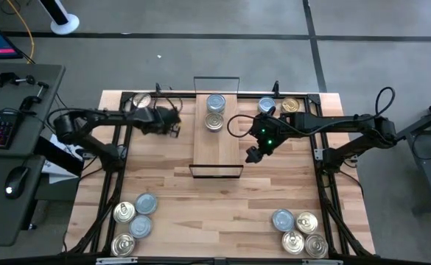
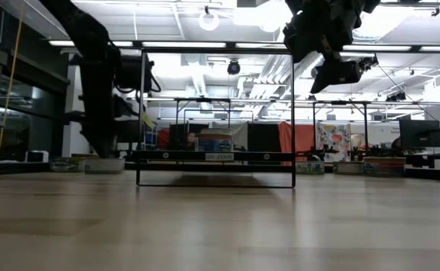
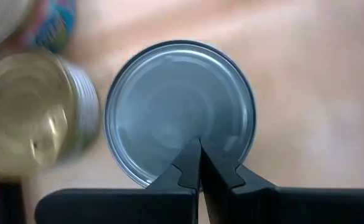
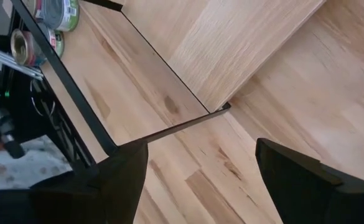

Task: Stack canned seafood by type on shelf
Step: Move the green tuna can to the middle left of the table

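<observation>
My right gripper hangs with fingers spread right of the light-wood plank shelf. My left gripper, fingers pinched together empty, sits upper left. The shelf holds two round tins, one silver-blue-topped and one darker, at its top end.

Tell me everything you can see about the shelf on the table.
The shelf is a narrow plank of light wood, lying flat at the middle of the table's far half. Thin black wire frames stand upright at its two short ends. Two tins sit at its far end: one silver-blue, one darker just nearer; the rest is bare. The open right hand hangs beside its near right corner, not touching.
</observation>
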`<state>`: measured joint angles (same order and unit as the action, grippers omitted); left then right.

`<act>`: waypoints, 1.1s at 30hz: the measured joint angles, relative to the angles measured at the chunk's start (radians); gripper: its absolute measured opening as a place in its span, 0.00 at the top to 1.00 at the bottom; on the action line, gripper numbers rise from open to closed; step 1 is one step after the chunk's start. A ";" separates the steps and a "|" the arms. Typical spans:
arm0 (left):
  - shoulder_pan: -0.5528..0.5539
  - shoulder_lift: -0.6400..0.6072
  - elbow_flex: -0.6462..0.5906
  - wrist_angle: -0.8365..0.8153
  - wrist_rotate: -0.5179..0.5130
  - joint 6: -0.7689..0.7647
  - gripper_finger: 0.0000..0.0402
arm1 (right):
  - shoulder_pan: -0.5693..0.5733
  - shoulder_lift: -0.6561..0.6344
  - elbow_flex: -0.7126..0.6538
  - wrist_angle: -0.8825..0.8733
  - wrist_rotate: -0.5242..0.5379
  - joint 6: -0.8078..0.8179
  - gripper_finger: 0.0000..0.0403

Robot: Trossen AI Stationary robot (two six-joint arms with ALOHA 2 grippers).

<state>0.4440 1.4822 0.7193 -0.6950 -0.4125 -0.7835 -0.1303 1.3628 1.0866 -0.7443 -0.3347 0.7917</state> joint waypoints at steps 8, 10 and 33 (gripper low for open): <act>-0.312 -0.033 -0.002 -0.105 0.053 -0.293 1.00 | -0.035 0.001 0.000 0.025 0.073 -0.097 0.28; -0.386 -0.033 -0.002 -0.091 0.071 -0.386 1.00 | -0.072 0.005 0.000 0.066 0.086 -0.115 0.28; -0.895 -0.035 -0.001 0.072 0.228 -0.619 1.00 | -0.156 0.177 0.001 0.502 0.112 0.001 0.97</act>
<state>-0.4506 1.4467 0.7181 -0.6233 -0.1844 -1.4025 -0.2861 1.5401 1.0874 -0.2428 -0.2229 0.7931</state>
